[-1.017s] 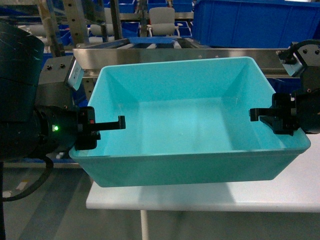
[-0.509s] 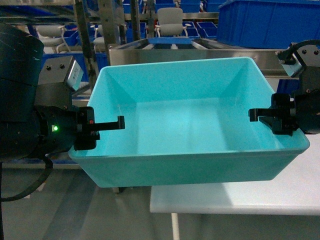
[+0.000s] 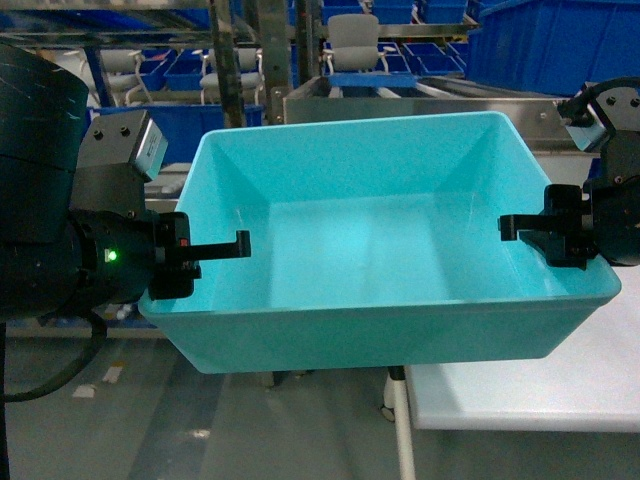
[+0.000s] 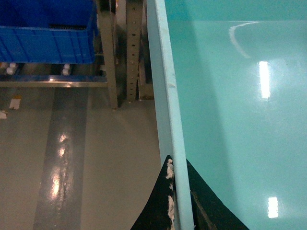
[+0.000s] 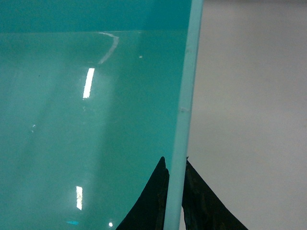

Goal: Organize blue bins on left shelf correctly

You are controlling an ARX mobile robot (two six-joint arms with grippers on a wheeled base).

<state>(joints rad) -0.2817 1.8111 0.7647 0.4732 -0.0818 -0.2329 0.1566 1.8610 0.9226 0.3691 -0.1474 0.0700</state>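
- The turquoise bin (image 3: 380,250) was held level and upright in the air, its open top facing up, with its long axis running left to right across the head view between the two arms.
- Its nearer long wall faced the camera, and its far long wall lay toward the steel shelf (image 3: 420,95) behind it.
- The left short wall was grasped by the left gripper (image 3: 205,255): one finger (image 3: 220,246) was seen reaching inside the bin, and in the left wrist view the flat rim (image 4: 170,110) was seen running straight down between the two dark jaws, one on each side of the wall.
- The right short wall was grasped by the right gripper (image 3: 545,235) in the same manner; in the right wrist view the rim (image 5: 184,96) was seen passing between the jaws, which were clenched on it from inside and outside.
- The inside of the bin was glossy, and ceiling lights were reflected on its floor in both wrist views.
- The bin hung partly over the white worktop (image 3: 530,385), whose left edge and one leg were seen below its right half; bare grey floor (image 3: 150,420) lay below its left half.
- Behind the bin, steel posts, roller rails, a white chair (image 3: 350,35) and stacked dark blue bins (image 3: 550,45) were seen.
- One dark blue bin (image 4: 48,31) on a low rack was shown by the left wrist view, beside a perforated steel post.
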